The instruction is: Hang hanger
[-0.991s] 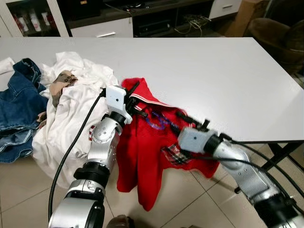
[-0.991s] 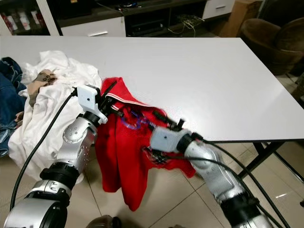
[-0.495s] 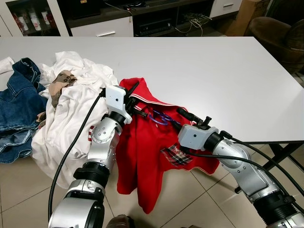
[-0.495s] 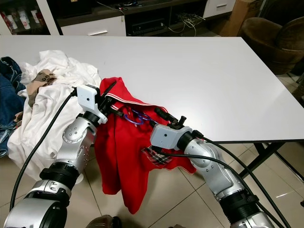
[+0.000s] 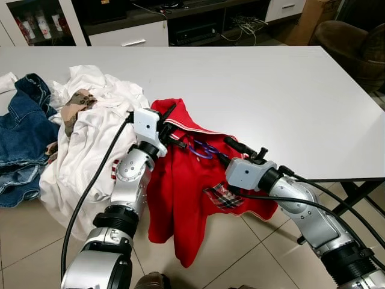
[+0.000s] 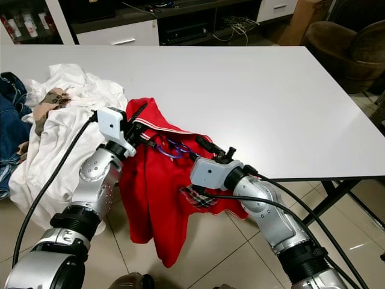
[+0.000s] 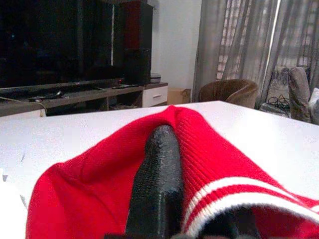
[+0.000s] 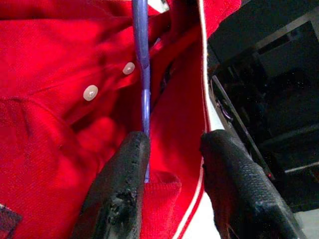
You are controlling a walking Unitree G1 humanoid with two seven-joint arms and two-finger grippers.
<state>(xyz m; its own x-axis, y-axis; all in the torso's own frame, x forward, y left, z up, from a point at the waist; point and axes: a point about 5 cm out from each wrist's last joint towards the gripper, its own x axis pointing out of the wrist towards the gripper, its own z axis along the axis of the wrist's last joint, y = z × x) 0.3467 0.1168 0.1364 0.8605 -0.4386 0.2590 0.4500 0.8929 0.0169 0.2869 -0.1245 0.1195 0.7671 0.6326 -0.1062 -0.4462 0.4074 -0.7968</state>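
Note:
A red polo shirt hangs over the front edge of the white table, its collar up on the tabletop. My left gripper is shut on the striped collar, holding it up; one black finger lies under the red fabric. A blue hanger sits in the neck opening. My right gripper reaches in from the right, just beside the hanger. Its fingers stand open, with the hanger's blue bar against the inner side of one and red fabric between them.
A pile of white clothes and blue jeans lie on the table's left part. A low TV cabinet stands behind the table, a brown armchair at the back right. A black table leg is near my right arm.
My right gripper has barely moved, and the blue hanger shows more in the neck opening. The left gripper holds the collar as before.

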